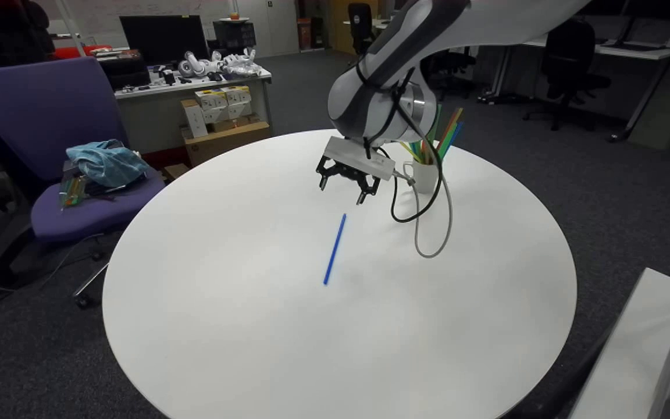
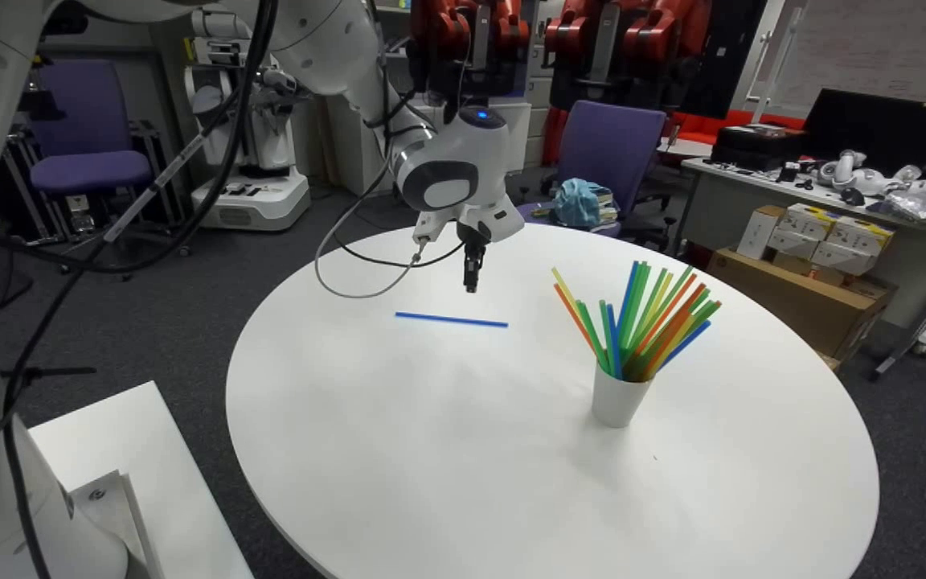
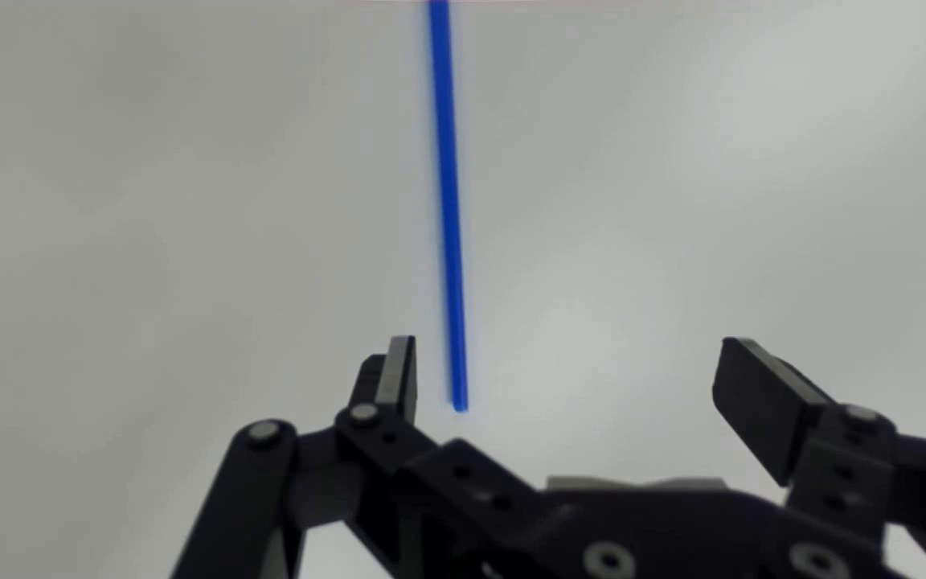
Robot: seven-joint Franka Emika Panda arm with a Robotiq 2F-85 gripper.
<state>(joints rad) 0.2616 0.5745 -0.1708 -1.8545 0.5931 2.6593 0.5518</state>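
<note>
Gripper: the black two-finger gripper stands with its fingers spread wide and nothing between the pads. Both exterior views show it hanging above the round white table, not touching the surface.

Item: the slim blue plastic straw lies flat on the tabletop, well apart from the upright white mug, which holds a bunch of green, yellow, orange and blue straws. In the wrist view its near end shows between the two fingers, closer to the finger at picture left; there is no contact.

Handling, as judged: very light; likely hollow, though the bore is too small to confirm. Stiff enough to keep straight, yet apt to flatten or kink under a hard squeeze. The smooth, apparently round wall is probably slippery and prone to roll.

Hold point, as judged: mid-length, pads across opposite sides, low to the tabletop, with mild pressure. An end grip would leave a long overhang liable to pivot.

Surroundings: a purple office chair beside the table carries a crumpled light-blue cloth.
</note>
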